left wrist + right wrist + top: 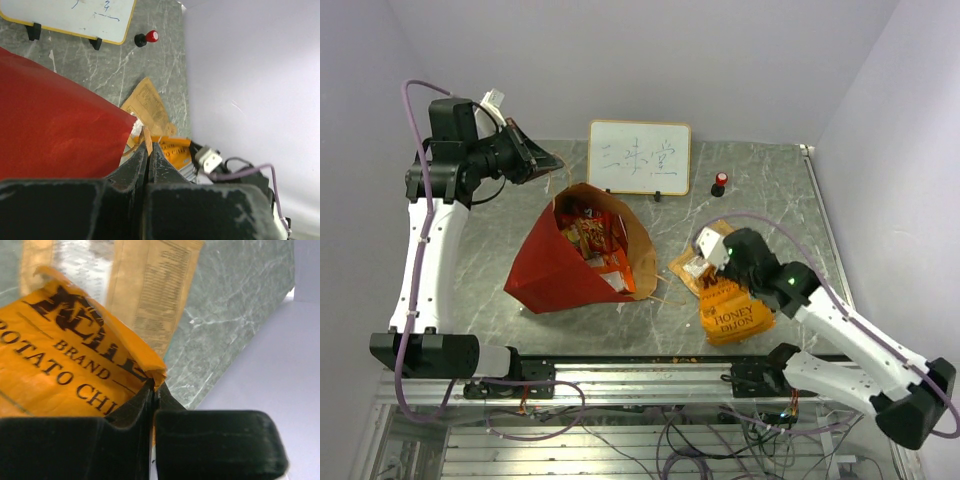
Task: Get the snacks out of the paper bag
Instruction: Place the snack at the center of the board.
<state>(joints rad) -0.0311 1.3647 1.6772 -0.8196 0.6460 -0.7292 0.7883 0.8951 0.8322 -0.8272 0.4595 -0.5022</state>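
The paper bag (pixel 555 270) is pinched steady by the left gripper (pixel 149 149); a chip bag (pixel 60 375) is clamped by the right gripper (pixel 152 390).

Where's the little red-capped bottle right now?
In the top view, the red-capped bottle sits on the far side of the table, just right of the whiteboard and beyond the orange chip bag.

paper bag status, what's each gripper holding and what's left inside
Left gripper shut on handle of paper bag. Right gripper shut on orange chip bag, outside. More snacks inside. Nothing blocking.
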